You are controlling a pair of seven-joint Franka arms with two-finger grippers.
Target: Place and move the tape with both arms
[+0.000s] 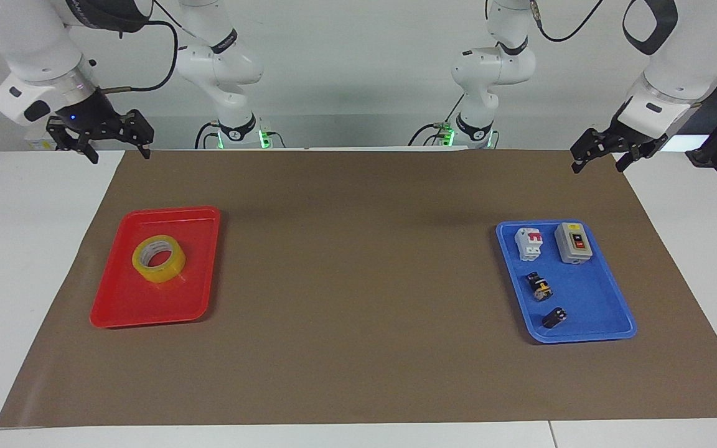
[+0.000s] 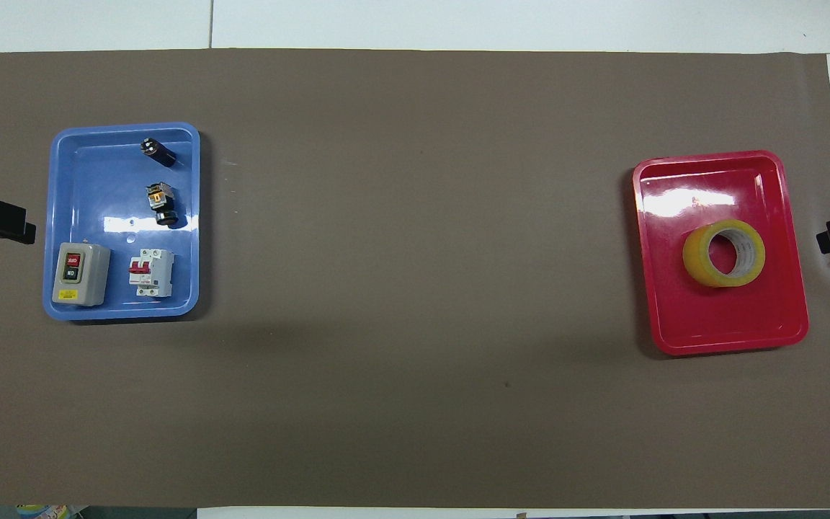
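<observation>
Two trays sit on the brown mat (image 1: 358, 280). The tape (image 1: 159, 258) lies flat in the red tray (image 1: 140, 308) toward the right arm's end, nothing touching it. Right gripper (image 1: 117, 153) and left gripper (image 1: 596, 165) hang empty over the mat's short ends, fingers spread apart. Blue tray (image 1: 595, 298) holds some electrical bits.

The ring-shaped roll of translucent yellow packing tape (image 1: 159, 258) lies flat on its side, its round hole facing up and showing a pale inner core with faint print. It rests inside a shallow red plastic tray (image 1: 116, 305) toward the right arm's end of the table, sitting in the middle of the tray. Nothing touches the roll.
</observation>
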